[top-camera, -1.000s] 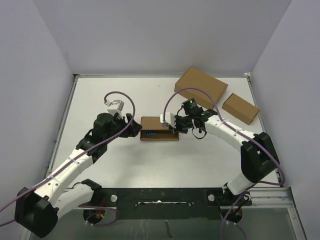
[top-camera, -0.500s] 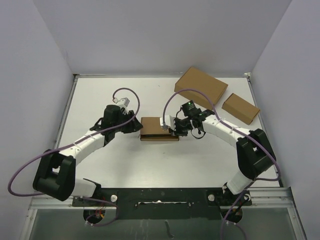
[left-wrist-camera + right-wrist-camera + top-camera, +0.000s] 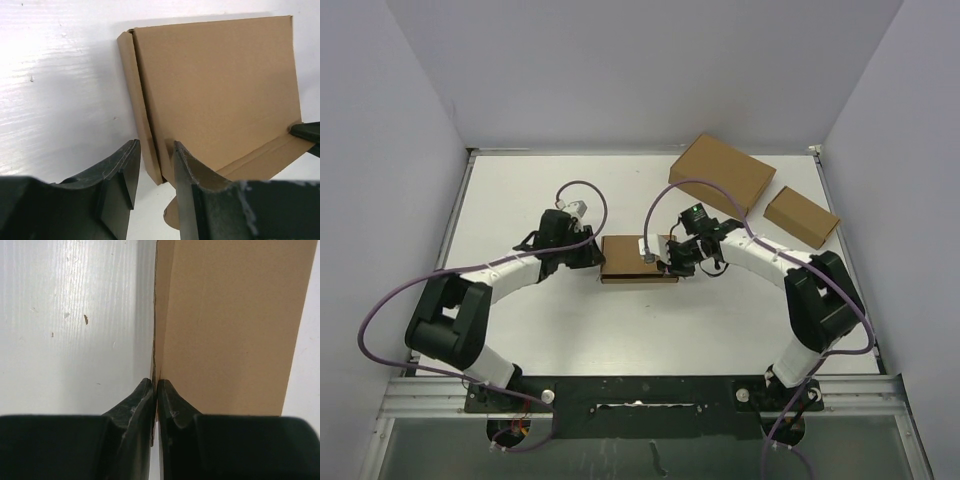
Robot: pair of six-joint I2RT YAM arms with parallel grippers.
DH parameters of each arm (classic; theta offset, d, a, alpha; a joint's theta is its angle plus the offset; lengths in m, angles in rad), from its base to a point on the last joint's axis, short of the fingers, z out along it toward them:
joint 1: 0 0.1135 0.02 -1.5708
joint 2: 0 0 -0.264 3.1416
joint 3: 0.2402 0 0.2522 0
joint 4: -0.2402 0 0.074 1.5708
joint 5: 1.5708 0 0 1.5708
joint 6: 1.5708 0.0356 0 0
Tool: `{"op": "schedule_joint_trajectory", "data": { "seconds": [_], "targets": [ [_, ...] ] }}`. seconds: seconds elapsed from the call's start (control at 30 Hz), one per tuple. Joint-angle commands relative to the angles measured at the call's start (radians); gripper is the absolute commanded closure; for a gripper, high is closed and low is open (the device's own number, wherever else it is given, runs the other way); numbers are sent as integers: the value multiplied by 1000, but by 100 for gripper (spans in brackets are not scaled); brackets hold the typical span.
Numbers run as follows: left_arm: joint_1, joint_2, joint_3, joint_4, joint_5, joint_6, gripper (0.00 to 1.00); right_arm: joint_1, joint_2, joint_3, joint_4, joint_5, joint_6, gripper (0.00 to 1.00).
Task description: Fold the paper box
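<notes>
At the left, the left arm reaches in low across the white counter (image 3: 620,335), and the left end effector (image 3: 155,145) sits at the left end of the paper box (image 3: 638,252). Its jaws stand partly open, astride the box's narrow left side wall at the near corner: one finger is outside over the counter and the other is above the lid, with a gap showing beside the wall.

The paper box lies flat near the middle of the counter, lid down, between the two end effectors. In the left wrist view a strip along its near edge is creased at a slant, and a small rounded tab pokes out beneath the near-left corner.

At the box's right end, the right end effector (image 3: 669,262) is closed to a slit, and the box's thin edge runs straight into the seam between its fingertips.

Farther right and well apart from these lie a larger brown box (image 3: 722,172) toward the far side and a small narrow brown box (image 3: 801,217) beside it.
</notes>
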Motion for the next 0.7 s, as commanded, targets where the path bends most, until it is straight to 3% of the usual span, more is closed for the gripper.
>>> {"op": "schedule_joint_trajectory", "data": {
  "seconds": [0.0, 0.27, 0.43, 0.57, 0.67],
  "targets": [
    [1, 40, 48, 10, -17, 27, 69, 10, 23, 30, -59, -27, -5, 90],
    [-9, 77, 47, 0, -19, 30, 69, 7, 22, 50, -91, -62, 3, 68],
    [-9, 82, 45, -2, -21, 34, 69, -37, -13, 88, -139, -191, 38, 53],
    [-9, 85, 46, -4, -22, 36, 69, -122, -43, 107, -149, -346, 120, 54],
    [-9, 85, 45, -4, -17, 36, 69, -178, -36, 97, -111, -384, 200, 74]
  ]
}}
